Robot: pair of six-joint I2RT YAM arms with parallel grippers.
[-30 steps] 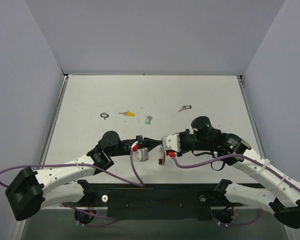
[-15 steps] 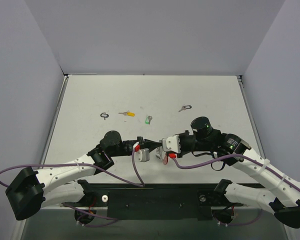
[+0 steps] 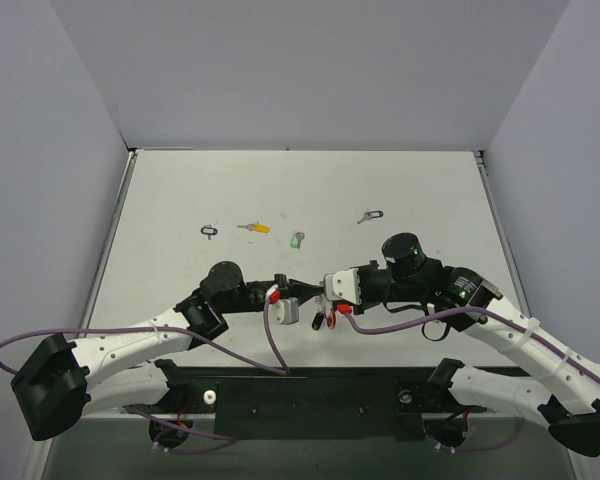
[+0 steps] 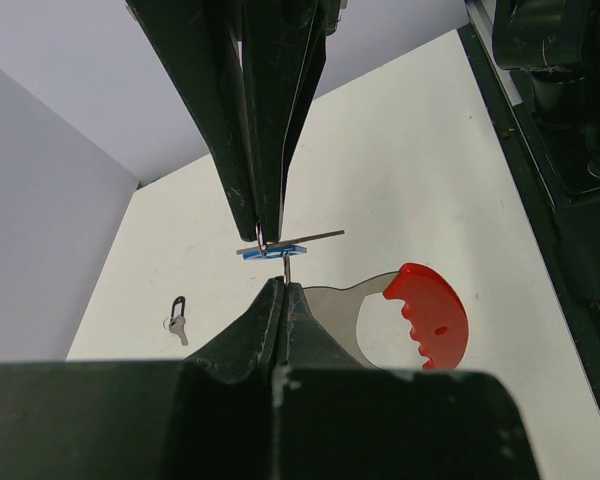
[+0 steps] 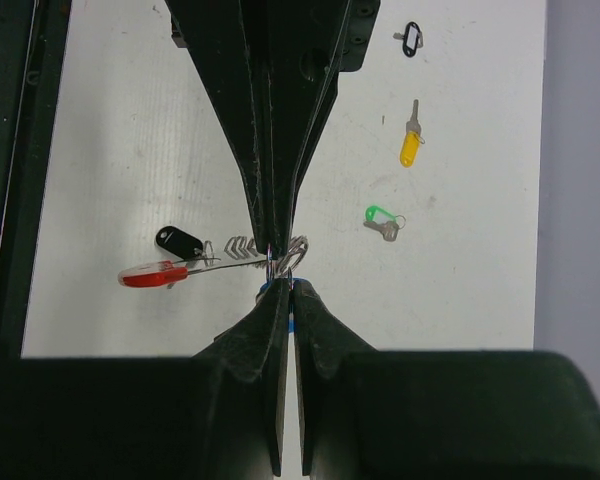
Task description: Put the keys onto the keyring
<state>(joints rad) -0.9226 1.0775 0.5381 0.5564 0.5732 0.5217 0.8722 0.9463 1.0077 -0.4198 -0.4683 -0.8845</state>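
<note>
Both grippers meet tip to tip above the table's near middle. My left gripper (image 3: 306,285) (image 4: 283,283) is shut on the keyring's thin silver wire. The keyring's red tag (image 4: 430,315) (image 5: 150,274) (image 3: 332,319) hangs beside it, with a black tag (image 5: 180,240) and a zigzag chain (image 5: 238,245). My right gripper (image 3: 322,292) (image 5: 283,287) is shut on a blue-tagged key (image 4: 270,252) held flat against the ring. Other keys lie on the table: yellow tag (image 3: 255,227) (image 5: 410,146), green tag (image 3: 297,240) (image 5: 380,219), black loop (image 3: 210,231) (image 4: 177,318).
A further key with a dark tag (image 3: 370,215) lies at the back right. The white table (image 3: 180,190) is walled by grey panels on three sides. A black rail (image 3: 310,390) and purple cables run along the near edge.
Both arms have stayed almost still. The keyring's hanging tags have swung a little, and the black tag now shows beside the red one.
</note>
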